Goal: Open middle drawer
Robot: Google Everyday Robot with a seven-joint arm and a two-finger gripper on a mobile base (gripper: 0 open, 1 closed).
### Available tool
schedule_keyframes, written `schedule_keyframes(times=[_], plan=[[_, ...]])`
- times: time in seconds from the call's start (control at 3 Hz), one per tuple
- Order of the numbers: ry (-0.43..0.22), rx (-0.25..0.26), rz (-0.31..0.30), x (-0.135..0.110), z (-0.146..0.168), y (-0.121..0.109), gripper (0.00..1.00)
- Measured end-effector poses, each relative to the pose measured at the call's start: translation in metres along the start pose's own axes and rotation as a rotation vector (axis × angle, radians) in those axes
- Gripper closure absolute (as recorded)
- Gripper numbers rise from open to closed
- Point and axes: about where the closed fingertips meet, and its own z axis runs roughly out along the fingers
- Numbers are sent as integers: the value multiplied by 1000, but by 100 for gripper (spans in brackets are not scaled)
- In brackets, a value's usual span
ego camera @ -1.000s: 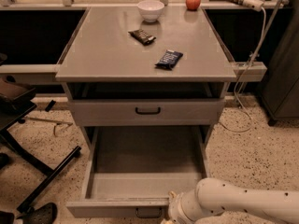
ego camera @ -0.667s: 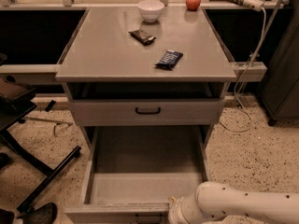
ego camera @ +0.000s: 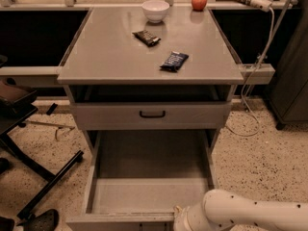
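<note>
The middle drawer [ego camera: 149, 196] is pulled far out of the grey cabinet [ego camera: 149, 61]. Its long grey tray is empty, and its low front panel [ego camera: 120, 220] lies at the bottom edge of the view. The panel's handle is partly out of view below the frame. My white arm [ego camera: 250, 213] comes in from the lower right. My gripper [ego camera: 179, 220] sits at the right part of the drawer's front panel, mostly cut off by the frame edge. Above the open drawer is a closed grey drawer [ego camera: 192, 114] with a black bar handle [ego camera: 152, 113].
On the cabinet top are a white bowl [ego camera: 155, 10], a red apple [ego camera: 198, 2] and two dark snack bars [ego camera: 146, 37] [ego camera: 173, 61]. A black office chair base [ego camera: 33, 177] stands on the floor at left. A white cable [ego camera: 257, 81] hangs at right, beside a dark cabinet [ego camera: 291, 81].
The middle drawer has come further out towards the camera, and its front panel has moved down to the frame's bottom edge. My arm and gripper have moved out with it.
</note>
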Motion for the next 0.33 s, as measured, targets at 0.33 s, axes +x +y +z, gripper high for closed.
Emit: schedule_keyframes(times=[0.33], plan=[[0, 0, 0, 0, 0, 0, 0]])
